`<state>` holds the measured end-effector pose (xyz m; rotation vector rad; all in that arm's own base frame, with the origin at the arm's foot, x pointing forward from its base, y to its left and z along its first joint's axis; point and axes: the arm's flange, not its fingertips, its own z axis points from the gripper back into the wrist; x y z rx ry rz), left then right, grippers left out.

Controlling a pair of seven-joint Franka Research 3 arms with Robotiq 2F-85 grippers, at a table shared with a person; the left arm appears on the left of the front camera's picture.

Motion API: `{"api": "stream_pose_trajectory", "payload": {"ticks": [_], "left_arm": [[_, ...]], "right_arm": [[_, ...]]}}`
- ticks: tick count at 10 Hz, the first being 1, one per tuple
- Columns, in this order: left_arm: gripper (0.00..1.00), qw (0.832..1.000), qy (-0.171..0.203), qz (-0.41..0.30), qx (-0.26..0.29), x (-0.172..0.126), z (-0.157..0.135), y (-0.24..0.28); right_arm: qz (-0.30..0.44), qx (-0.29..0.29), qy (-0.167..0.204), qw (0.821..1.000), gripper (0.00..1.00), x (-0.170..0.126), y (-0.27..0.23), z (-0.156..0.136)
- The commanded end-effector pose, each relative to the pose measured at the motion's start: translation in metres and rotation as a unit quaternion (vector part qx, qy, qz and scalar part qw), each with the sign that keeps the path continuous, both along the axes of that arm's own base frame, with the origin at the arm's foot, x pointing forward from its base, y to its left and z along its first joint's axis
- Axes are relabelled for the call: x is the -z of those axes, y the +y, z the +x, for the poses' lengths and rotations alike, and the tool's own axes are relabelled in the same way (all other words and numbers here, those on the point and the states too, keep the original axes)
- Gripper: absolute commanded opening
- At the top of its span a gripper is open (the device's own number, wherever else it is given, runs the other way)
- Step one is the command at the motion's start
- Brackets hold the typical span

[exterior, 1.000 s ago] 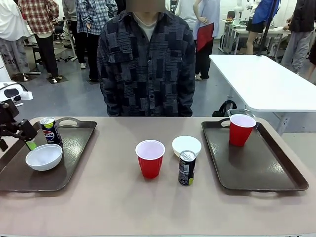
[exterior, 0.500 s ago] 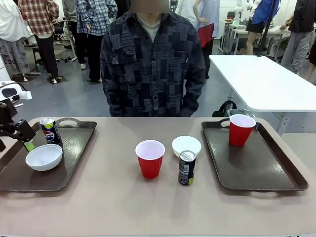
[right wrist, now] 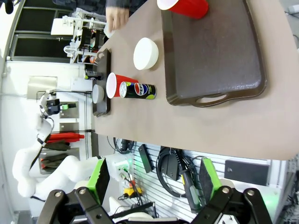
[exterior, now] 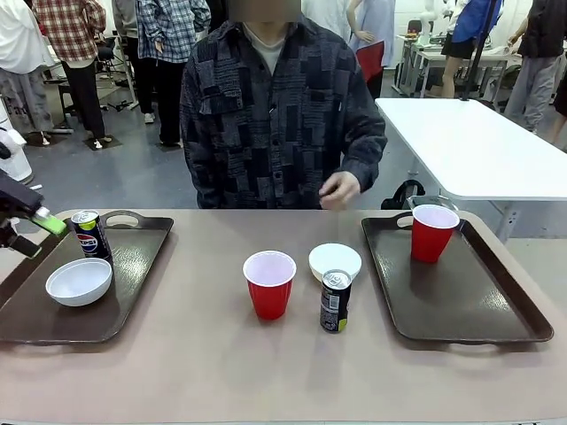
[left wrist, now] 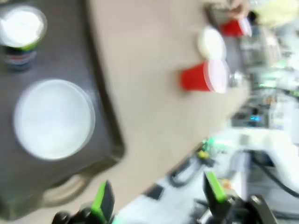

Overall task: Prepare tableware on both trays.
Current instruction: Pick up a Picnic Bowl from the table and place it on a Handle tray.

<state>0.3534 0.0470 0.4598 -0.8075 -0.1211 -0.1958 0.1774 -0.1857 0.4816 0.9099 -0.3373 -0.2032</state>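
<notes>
Brown left tray (exterior: 133, 266), left edge: white bowl (exterior: 79, 282) and Pepsi can (exterior: 89, 235) just beside left gripper (exterior: 34, 235), fingers apart, empty. Right gripper (right wrist: 154, 179) fingers apart, well apart from right tray (right wrist: 219, 51). Totals: two trays, two red cups (exterior: 269, 283), two bowls (exterior: 335, 260), two cans (exterior: 335, 301).

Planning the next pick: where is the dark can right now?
In the front view, the dark can stands on the bare table near its middle, just on the robot's side of a white bowl, right of a red cup.

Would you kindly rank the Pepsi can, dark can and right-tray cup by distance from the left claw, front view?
From the left claw:
1. Pepsi can, on the left tray, right beside it.
2. Dark can, in the middle.
3. Red cup, on the right tray, opposite side.
</notes>
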Motion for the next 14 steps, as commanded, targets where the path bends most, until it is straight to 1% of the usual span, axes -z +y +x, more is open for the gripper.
{"api": "stream_pose_trajectory", "payload": {"ticks": [1, 2, 3, 4, 5, 6, 8, 10, 11, 12, 13, 14], "left_arm": [[1.00, 0.991, 0.029, -0.128, 0.024, -0.006, -0.015, 0.024], [1.00, 0.989, 0.027, -0.147, 0.017, -0.008, -0.019, 0.032], [1.00, 0.985, 0.023, -0.169, 0.000, -0.008, -0.025, 0.039], [1.00, 0.982, 0.028, -0.186, 0.001, -0.008, -0.026, 0.050], [1.00, 0.980, 0.024, -0.195, -0.010, -0.008, -0.028, 0.066], [1.00, 0.979, 0.016, -0.202, -0.031, -0.009, -0.032, 0.082], [1.00, 0.980, 0.005, -0.187, -0.065, -0.016, -0.039, 0.103], [1.00, 0.979, -0.008, -0.177, -0.098, -0.019, -0.046, 0.118], [1.00, 0.980, -0.014, -0.168, -0.110, -0.020, -0.045, 0.127], [1.00, 0.981, -0.013, -0.151, -0.120, -0.024, -0.040, 0.138], [1.00, 0.984, -0.008, -0.132, -0.121, -0.026, -0.036, 0.142], [1.00, 0.988, -0.004, -0.104, -0.117, -0.026, -0.033, 0.142]], "right_arm": [[0.009, -0.004, -0.012, 1.000, 1.00, 0.000, 0.000, 0.001], [0.000, 0.000, 0.000, 1.000, 1.00, 0.000, 0.000, 0.000], [-0.027, 0.003, 0.002, 1.000, 1.00, -0.019, 0.010, -0.009], [-0.061, 0.012, -0.002, 0.998, 1.00, -0.039, 0.029, -0.012], [-0.101, 0.009, -0.001, 0.995, 1.00, -0.055, 0.051, -0.010], [-0.133, 0.009, 0.008, 0.991, 1.00, -0.066, 0.072, -0.003], [-0.168, -0.015, 0.029, 0.985, 1.00, -0.079, 0.124, 0.017], [-0.189, -0.039, 0.034, 0.981, 1.00, -0.076, 0.168, 0.041], [-0.203, -0.046, 0.035, 0.977, 1.00, -0.068, 0.188, 0.057], [-0.224, -0.051, 0.042, 0.972, 1.00, -0.057, 0.210, 0.073], [-0.238, -0.057, 0.045, 0.968, 1.00, -0.046, 0.225, 0.083], [-0.247, -0.062, 0.040, 0.966, 1.00, -0.039, 0.234, 0.091]]}}
